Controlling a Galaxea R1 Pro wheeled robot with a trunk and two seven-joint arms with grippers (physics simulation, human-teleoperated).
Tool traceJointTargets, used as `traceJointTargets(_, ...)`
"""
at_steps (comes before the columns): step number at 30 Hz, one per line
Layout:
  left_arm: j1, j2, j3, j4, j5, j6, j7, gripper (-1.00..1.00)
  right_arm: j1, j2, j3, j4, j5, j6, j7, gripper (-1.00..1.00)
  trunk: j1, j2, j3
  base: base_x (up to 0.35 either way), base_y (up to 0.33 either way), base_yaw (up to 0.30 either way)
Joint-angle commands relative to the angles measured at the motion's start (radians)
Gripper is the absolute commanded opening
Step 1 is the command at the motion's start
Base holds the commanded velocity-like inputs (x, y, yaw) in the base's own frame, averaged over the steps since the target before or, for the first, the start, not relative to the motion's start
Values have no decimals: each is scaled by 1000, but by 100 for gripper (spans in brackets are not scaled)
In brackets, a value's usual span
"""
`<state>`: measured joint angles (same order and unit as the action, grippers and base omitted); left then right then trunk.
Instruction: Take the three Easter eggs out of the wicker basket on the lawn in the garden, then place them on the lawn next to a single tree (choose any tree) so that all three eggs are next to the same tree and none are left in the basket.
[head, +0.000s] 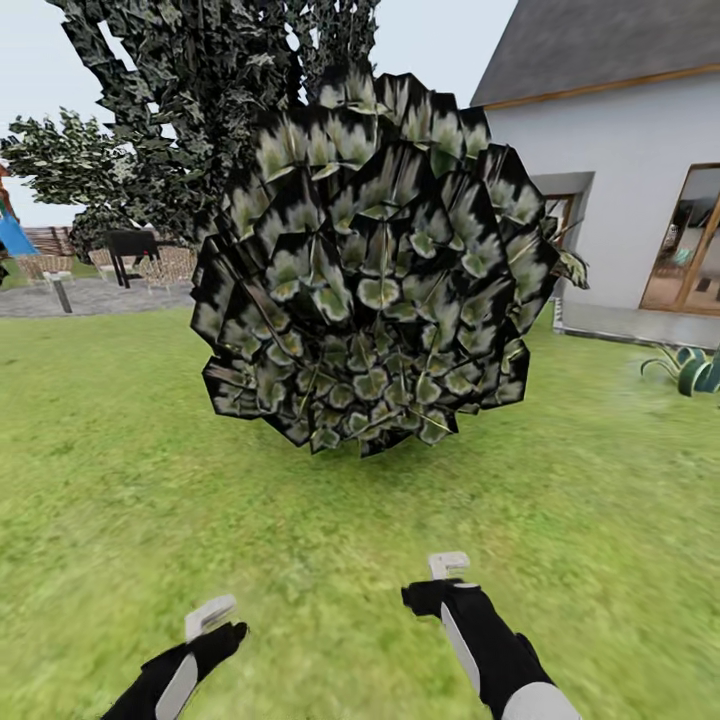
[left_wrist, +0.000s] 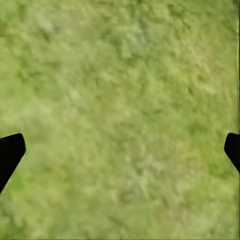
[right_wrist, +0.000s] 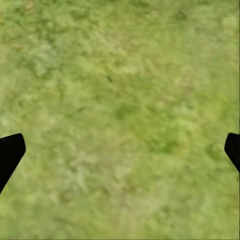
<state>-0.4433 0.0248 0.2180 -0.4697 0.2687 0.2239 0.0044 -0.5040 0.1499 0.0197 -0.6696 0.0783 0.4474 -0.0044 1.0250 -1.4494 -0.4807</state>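
Both end effectors spread, empty | left (head: 212, 616) | right (head: 448, 566) | above lawn (head: 300, 520)

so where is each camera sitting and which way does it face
Head view: on the robot's head, facing forward and down over the lawn toward a leafy bush and white house; both dark arms show, left gripper, right gripper.
Left wrist view: near the left gripper, aimed down at grass; dark fingers at the edges.
Right wrist view: near the right gripper, likewise; fingers spread.
Both wrist views share bare grass between open fingers.
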Motion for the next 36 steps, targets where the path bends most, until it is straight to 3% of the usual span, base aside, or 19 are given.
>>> traceJointTargets(1, 32, -3, 3, -96, 10, 48, 6, 100, -2, 1, 13, -25, 8, 19, 0, 100, 0, -1, -2, 0, 0, 249)
traceJointTargets(2, 102, -9, 4, -291, 12, 130, 23, 100, -5, 2, 41, -70, 9, 52, 0, 100, 0, -1, -3, 0, 0, 249)
traceJointTargets(4, 165, -15, 5, -463, 14, 200, 47, 100, -7, 1, 72, -114, 8, 90, 0, 100, 0, -1, -5, 0, 0, 248)
traceJointTargets(7, 226, -43, 6, -621, 15, 265, 85, 100, -7, -2, 107, -183, 8, 142, 0, 100, 0, -1, -8, 0, 0, 248)
traceJointTargets(8, 250, -64, 6, -679, 15, 289, 104, 100, -6, -3, 124, -233, 8, 170, 1, 100, 0, -1, -8, 0, 0, 248)
traceJointTargets(9, 259, -72, 5, -696, 15, 298, 110, 100, -5, -4, 129, -257, 8, 183, 1, 100, 0, -1, -9, 0, 0, 248)
traceJointTargets(14, 284, -99, -1, -715, 17, 323, 123, 100, -1, -5, 146, -379, 8, 263, 2, 100, 0, -1, -14, 0, 0, 248)
traceJointTargets(22, 291, -114, -4, -710, 19, 307, 126, 100, -4, -4, 154, -486, 8, 346, 4, 100, 0, -1, -21, 0, 0, 248)
traceJointTargets(27, 290, -116, -6, -675, 18, 238, 124, 100, -5, -6, 180, -522, 7, 358, 6, 100, 0, -1, -25, 0, 0, 251)
traceJointTargets(32, 290, -116, -5, -661, 18, 215, 124, 100, -1, -8, 223, -546, 6, 361, 7, 100, 0, -1, -29, 0, 0, 253)
traceJointTargets(36, 290, -117, -6, -658, 18, 207, 124, 100, 2, -8, 232, -571, 6, 362, 7, 100, 0, -1, -32, 0, 0, 253)
